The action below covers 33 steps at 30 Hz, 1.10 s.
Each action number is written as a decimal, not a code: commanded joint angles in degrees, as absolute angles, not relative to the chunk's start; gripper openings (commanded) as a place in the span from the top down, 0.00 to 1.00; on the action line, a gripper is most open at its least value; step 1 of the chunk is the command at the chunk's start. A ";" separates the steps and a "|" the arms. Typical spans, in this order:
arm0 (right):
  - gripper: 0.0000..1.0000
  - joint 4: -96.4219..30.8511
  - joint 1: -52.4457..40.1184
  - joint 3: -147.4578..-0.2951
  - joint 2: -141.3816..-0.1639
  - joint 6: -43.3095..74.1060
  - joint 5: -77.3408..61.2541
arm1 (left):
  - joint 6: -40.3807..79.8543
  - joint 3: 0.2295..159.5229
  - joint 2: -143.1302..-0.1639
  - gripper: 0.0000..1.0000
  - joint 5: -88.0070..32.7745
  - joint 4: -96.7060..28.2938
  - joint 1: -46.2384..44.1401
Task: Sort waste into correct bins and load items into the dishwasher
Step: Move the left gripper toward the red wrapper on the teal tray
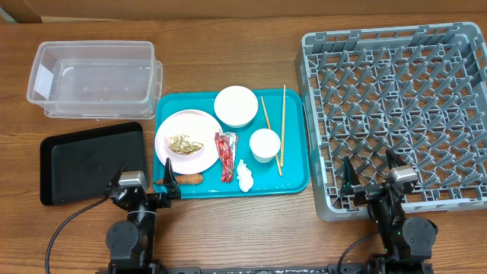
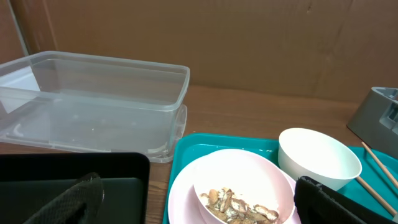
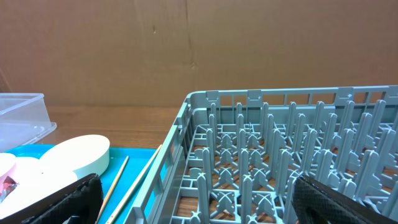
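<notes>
Left gripper (image 1: 146,186) and right gripper (image 1: 370,179) hover with fingers apart, holding nothing; we judge each parked facing its work: teal tray (image 1: 293,179), dish rack (image 1: 426,99).

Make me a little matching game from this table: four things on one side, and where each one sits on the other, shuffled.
Things:
1. food scraps
2. chopsticks
3. carrot
4. clear tub

Places:
a. off the teal tray, on the far side of the black tray
b. inside the pink bowl
c. at the teal tray's near left corner
d. on the teal tray's right side, next to the grey rack

Pairs: 1-b, 2-d, 3-c, 4-a
</notes>
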State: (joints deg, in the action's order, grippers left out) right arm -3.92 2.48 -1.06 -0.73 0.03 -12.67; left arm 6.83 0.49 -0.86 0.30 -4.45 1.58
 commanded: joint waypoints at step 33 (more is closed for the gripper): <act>0.00 -9.74 2.37 -18.44 -8.45 15.68 1.26 | 19.22 25.67 -26.39 0.00 -4.56 -21.26 1.37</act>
